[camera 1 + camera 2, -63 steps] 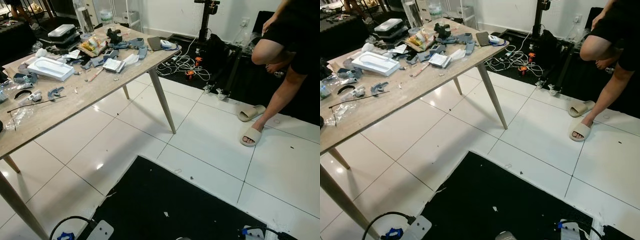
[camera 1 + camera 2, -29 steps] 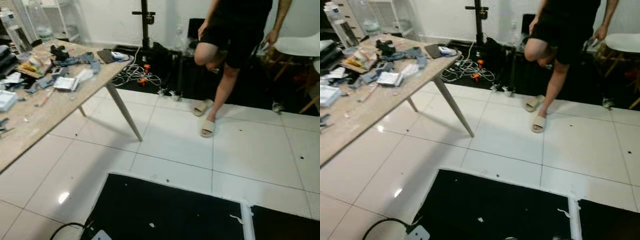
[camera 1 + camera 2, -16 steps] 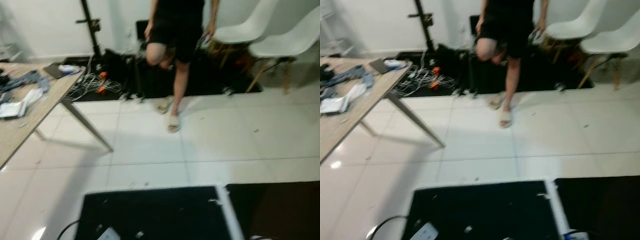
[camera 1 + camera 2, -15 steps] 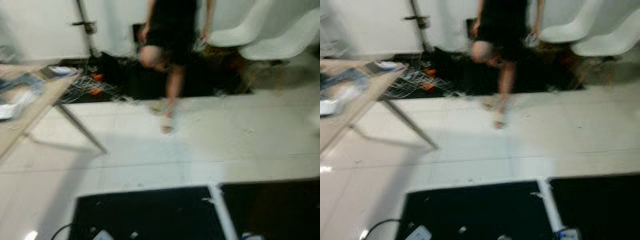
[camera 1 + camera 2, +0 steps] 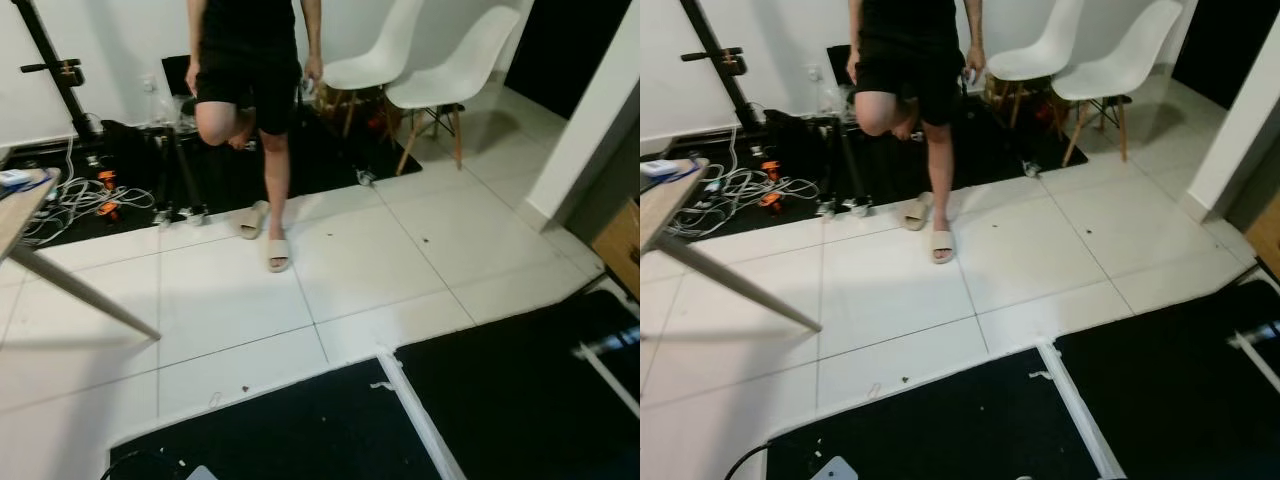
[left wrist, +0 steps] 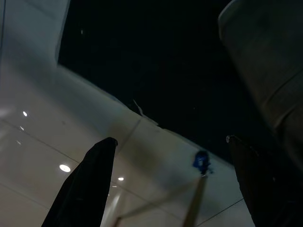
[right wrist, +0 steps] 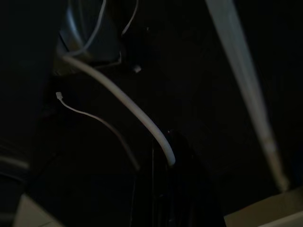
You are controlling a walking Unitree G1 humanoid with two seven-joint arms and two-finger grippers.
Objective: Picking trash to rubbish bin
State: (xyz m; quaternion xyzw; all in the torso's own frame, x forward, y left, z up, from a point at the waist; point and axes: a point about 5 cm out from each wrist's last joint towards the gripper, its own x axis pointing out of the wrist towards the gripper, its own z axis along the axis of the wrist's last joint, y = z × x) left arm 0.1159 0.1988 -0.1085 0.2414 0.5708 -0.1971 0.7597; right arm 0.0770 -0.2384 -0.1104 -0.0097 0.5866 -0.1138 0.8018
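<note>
Left gripper (image 6: 165, 189) hangs idle over the floor, fingers apart and empty; the right gripper's state I cannot tell. The edge of the bin shows at the far right. Walking on risks bumping the person (image 5: 250, 90) or snagging the cables (image 5: 75, 200).

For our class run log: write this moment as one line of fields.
scene: person on one leg, loose slipper beside | chairs: two white | left hand: open, idle | bin: partly in view, far right

Camera swung right: chairs (image 5: 440, 75) appeared, table (image 5: 20, 215) nearly gone.
</note>
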